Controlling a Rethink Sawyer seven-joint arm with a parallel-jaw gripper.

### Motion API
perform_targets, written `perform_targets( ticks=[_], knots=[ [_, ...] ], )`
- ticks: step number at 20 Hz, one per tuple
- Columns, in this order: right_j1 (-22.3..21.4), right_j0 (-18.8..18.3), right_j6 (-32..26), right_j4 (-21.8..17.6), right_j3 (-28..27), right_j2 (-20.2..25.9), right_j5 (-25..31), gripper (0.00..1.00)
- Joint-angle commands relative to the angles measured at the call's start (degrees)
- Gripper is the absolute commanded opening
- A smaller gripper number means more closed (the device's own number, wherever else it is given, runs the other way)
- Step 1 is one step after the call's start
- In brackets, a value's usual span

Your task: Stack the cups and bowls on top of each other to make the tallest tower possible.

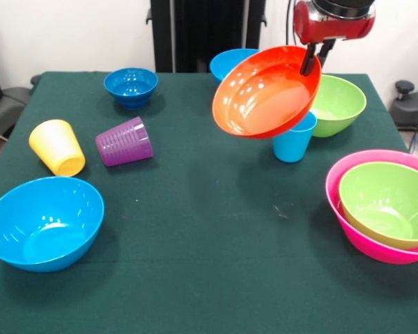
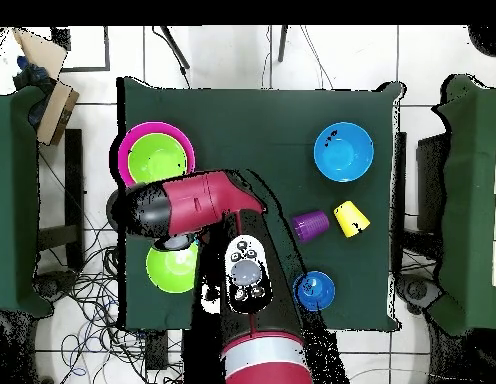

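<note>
My gripper [image 1: 315, 59] is shut on the far rim of the orange bowl [image 1: 265, 94] and holds it tilted above the table. Just below it stands the light blue cup [image 1: 292, 145], upright. A lime green bowl [image 1: 340, 104] sits right of the cup. The pink bowl [image 1: 348, 216] holds the other lime green bowl [image 1: 384, 202] at the right edge. The yellow cup [image 1: 56, 146] and the purple cup [image 1: 124, 141] lie on their sides at the left. In the overhead view my arm [image 2: 192, 205] hides the gripper and the orange bowl.
A light blue bowl [image 1: 43, 223] sits at the front left, another [image 1: 230, 61] at the back behind the orange bowl. The small dark blue bowl [image 1: 131, 86] is at the back left. The green table [image 1: 195, 278] has its right edge just past the pink bowl.
</note>
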Motion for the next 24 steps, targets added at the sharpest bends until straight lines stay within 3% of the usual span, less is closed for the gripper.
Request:
perform_targets(
  ticks=[1, 15, 24],
  knots=[
    [-2.11, 1.82, 2.01, -3.9, 3.63, -0.01, -1.53, 0.0],
    [-3.4, 3.93, 3.1, -3.8, 4.86, 0.06, -1.27, 0.0],
    [0.75, 5.08, 4.76, -2.68, 2.5, 0.32, -1.93, 0.0]
  ],
)
